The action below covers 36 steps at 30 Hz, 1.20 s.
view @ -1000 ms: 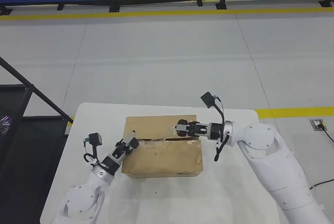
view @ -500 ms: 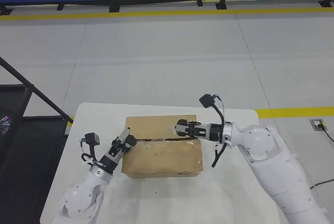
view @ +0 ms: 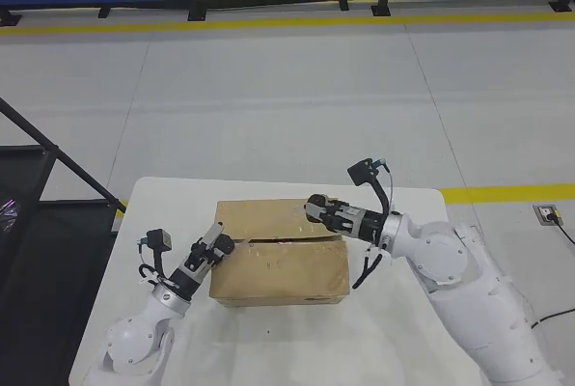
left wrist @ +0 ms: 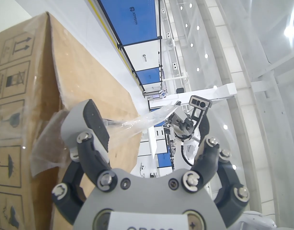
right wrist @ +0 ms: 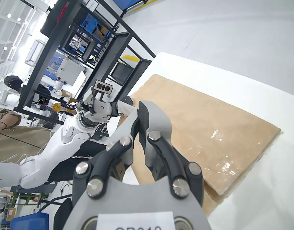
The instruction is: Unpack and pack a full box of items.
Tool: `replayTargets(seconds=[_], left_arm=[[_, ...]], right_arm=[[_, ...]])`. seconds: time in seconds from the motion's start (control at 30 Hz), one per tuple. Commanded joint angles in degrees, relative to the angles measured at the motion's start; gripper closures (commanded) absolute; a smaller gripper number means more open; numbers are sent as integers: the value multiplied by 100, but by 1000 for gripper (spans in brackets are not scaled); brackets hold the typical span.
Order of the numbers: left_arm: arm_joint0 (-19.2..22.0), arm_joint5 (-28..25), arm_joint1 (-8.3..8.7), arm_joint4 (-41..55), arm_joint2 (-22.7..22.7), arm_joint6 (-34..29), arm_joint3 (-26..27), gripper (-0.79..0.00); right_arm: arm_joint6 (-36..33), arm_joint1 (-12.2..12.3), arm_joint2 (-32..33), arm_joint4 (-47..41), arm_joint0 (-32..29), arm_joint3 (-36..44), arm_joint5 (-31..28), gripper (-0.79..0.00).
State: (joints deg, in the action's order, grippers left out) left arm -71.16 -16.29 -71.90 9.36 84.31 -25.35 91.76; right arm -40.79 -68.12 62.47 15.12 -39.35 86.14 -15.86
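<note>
A brown cardboard box (view: 283, 265) lies in the middle of the white table, its top flaps down. My right gripper (view: 314, 207) hovers just above the far right part of the box top; in its own view the gripper (right wrist: 139, 114) is shut. A strip of clear tape (left wrist: 158, 114) stretches from the box's left end up to that gripper (left wrist: 179, 122). My left gripper (view: 215, 249) is at the box's left end, open (left wrist: 147, 118), one finger (left wrist: 95, 120) against the loose tape at the top edge of the box (left wrist: 29, 84).
The table (view: 384, 328) has bare room in front of and to the right of the box. A black metal rack (view: 37, 183) stands off the table's left side. Grey floor with a yellow line (view: 519, 193) lies behind.
The right gripper has lifted and moved back over the box top, drawing the tape strip with it. The left gripper has shifted slightly along the box's left end.
</note>
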Motion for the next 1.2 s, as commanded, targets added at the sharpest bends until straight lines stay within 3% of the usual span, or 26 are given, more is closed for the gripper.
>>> replayTargets(seconds=[0.0,0.23,0.4,0.63,0.8,1.0,1.17], left_arm=[[14,2,3,4,0,-7,-34,-785],[36,-4,11,11,-18,-14,-112,-785],[36,-8,18,61,-3,-8,-104,-785],[-70,-121,31,270,113,50,52,-785],[-282,-237,67,608,417,-39,236,-785],[-566,-317,129,1437,1097,-197,224,-785],[-618,-162,176,1996,1381,-686,-14,-785]], right_arm=[[90,1,-15,171,-33,85,123,0],[234,8,-70,705,-181,423,477,0],[-55,56,32,920,-309,576,602,0],[-387,75,224,380,-391,581,816,0],[-407,75,252,294,-391,551,868,0],[-407,75,252,294,-391,551,868,0],[-179,68,101,618,-454,781,411,0]])
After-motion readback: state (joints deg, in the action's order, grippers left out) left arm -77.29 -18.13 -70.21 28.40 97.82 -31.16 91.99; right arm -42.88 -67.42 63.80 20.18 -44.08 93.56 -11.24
